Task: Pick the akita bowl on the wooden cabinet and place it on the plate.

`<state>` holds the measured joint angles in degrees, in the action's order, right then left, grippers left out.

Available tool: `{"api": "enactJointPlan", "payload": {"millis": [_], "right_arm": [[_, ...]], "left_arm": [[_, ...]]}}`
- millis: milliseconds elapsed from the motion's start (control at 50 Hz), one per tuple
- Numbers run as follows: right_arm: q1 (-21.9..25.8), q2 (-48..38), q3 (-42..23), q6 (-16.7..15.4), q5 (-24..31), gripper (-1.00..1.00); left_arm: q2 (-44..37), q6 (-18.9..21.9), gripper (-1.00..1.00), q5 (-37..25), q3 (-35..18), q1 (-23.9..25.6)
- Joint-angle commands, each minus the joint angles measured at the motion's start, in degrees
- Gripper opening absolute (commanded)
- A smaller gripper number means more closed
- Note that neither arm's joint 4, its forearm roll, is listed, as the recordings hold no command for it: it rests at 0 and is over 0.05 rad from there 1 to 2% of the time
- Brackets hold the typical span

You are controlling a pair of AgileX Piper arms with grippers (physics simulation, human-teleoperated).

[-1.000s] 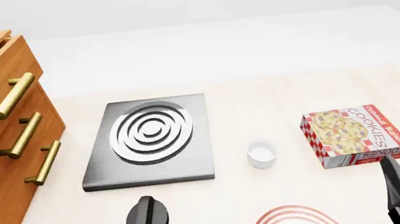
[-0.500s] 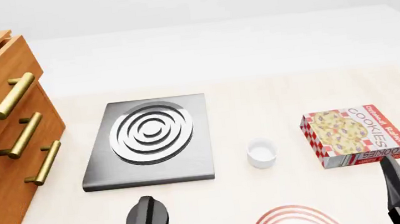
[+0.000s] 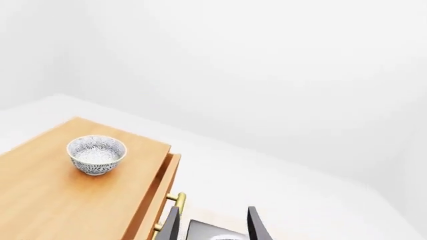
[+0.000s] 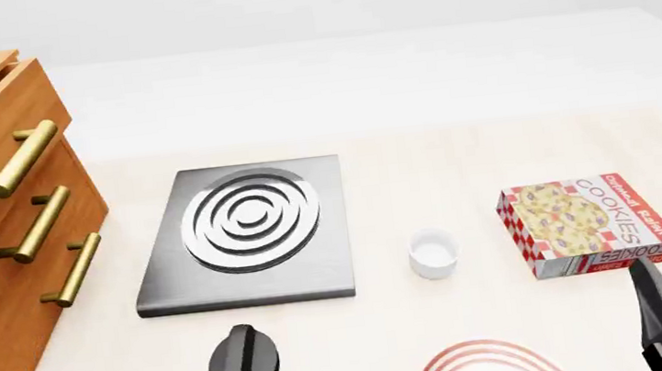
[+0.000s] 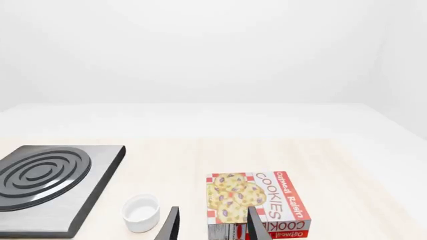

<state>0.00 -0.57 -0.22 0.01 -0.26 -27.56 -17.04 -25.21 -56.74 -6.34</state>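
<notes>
Left gripper (image 3: 212, 222) is empty, jaws parted, up above cabinet height; the akita bowl (image 3: 97, 154) sits upright on top of the wooden cabinet (image 3: 73, 200), forward and off to one side of the claw, set back from the front edge with bare wood all round. Right gripper (image 5: 212, 224) is also open and empty, low by the cookie box (image 5: 259, 201) on the right side of the table, so left arm is nearer the cabinet. Plate (image 4: 488, 365) lies at the near table edge between the arms, nothing on its visible part, clear of the hob (image 4: 247, 231) and white cup (image 4: 433, 253).
</notes>
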Motion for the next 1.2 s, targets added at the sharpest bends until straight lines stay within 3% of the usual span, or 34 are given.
{"api": "enactJointPlan", "payload": {"millis": [20,80,100,380,640,1200], "right_arm": [[0.0,-0.01,0.0,0.0,0.0,1.0],[-0.01,0.01,0.0,-0.01,0.0,1.0],[0.0,0.0,0.0,0.0,0.0,1.0],[0.01,-0.01,0.0,0.0,0.0,1.0],[-0.01,0.01,0.0,0.0,0.0,1.0],[0.0,0.0,0.0,0.0,0.0,1.0]], "left_arm": [[-3.44,-2.71,1.0,-0.99,-4.09,-5.59],[-4.53,-2.34,1.0,-1.22,-5.08,-6.41],[-11.51,-3.72,1.0,-2.46,-12.1,-13.59],[-13.7,-4.91,1.0,-3.04,-14.89,-17.33],[-16.32,-7.21,1.0,-1.26,-13.62,-22.03],[-21.61,-7.85,1.0,4.37,-10.17,-28.37]]}}
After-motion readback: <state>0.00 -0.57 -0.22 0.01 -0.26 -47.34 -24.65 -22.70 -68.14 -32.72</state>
